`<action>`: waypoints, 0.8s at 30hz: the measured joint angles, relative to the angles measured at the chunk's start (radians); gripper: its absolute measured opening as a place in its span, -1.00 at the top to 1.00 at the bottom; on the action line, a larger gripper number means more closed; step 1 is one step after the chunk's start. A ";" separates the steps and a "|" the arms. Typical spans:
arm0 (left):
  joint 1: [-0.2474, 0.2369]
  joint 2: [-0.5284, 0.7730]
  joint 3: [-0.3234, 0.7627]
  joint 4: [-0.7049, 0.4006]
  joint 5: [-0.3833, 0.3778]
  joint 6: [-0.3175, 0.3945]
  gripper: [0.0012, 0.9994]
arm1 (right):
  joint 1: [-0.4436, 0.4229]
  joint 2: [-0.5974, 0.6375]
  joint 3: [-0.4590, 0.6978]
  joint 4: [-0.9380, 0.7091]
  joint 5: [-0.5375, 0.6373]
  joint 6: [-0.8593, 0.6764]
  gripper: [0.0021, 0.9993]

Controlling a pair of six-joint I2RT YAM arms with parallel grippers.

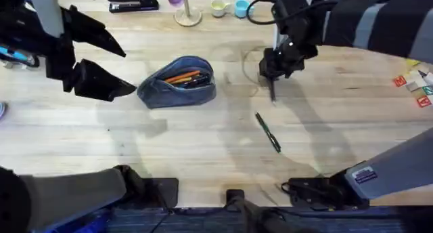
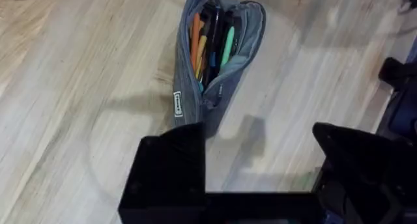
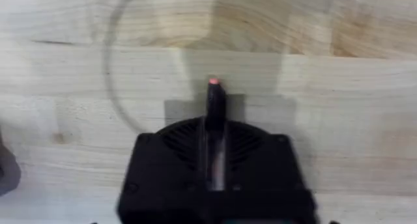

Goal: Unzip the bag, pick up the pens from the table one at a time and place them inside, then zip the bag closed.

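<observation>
The blue-grey bag (image 1: 177, 82) lies unzipped on the table (image 1: 203, 145), left of centre, with orange pens showing inside. In the left wrist view the bag (image 2: 195, 100) holds orange, green and dark pens. My left gripper (image 1: 125, 67) is open just left of the bag and apart from it, with its fingers (image 2: 169, 175) wide. Right of the bag, my right gripper (image 1: 274, 65) is shut on a dark pen (image 1: 272, 92) that sticks out below it, above the table. The right wrist view shows this pen (image 3: 215, 110) between the jaws, red-tipped. A second dark pen (image 1: 268, 132) lies on the table nearer the front.
A black stapler (image 1: 132, 1), a purple object on a wooden stand (image 1: 184, 8) and two small cups (image 1: 230, 8) line the far edge. Coloured letter blocks lie at the right edge. A black device (image 1: 318, 189) sits at the front right.
</observation>
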 joint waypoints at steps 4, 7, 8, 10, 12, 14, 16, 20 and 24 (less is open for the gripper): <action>0.000 0.000 0.000 0.000 0.000 0.000 -0.99 | 0.019 0.002 0.002 0.006 0.031 0.000 0.91; 0.000 0.000 0.000 0.001 0.000 0.000 -0.99 | 0.024 0.002 0.002 0.006 0.038 0.000 0.91; 0.000 0.000 0.000 0.001 0.000 0.000 -0.99 | 0.025 0.002 0.002 0.005 0.039 0.000 0.92; 0.000 0.000 0.000 0.001 0.000 0.000 -0.99 | 0.025 0.003 0.007 0.002 0.038 0.000 0.92; 0.000 0.000 0.000 0.001 0.000 0.000 -0.99 | 0.025 0.005 0.013 -0.002 0.032 0.000 0.92; 0.000 0.000 0.000 0.001 0.000 0.000 -0.99 | 0.029 0.006 0.023 -0.003 0.009 0.000 0.93; 0.000 0.000 0.000 0.002 0.000 0.000 -0.99 | 0.037 0.006 0.045 -0.007 -0.008 -0.002 0.94; 0.000 0.000 0.000 0.002 0.000 0.000 -0.99 | 0.046 -0.005 0.114 -0.005 -0.029 -0.025 0.94; 0.000 0.000 0.000 0.006 0.000 0.000 -0.99 | 0.051 -0.067 0.173 -0.004 -0.040 -0.068 0.94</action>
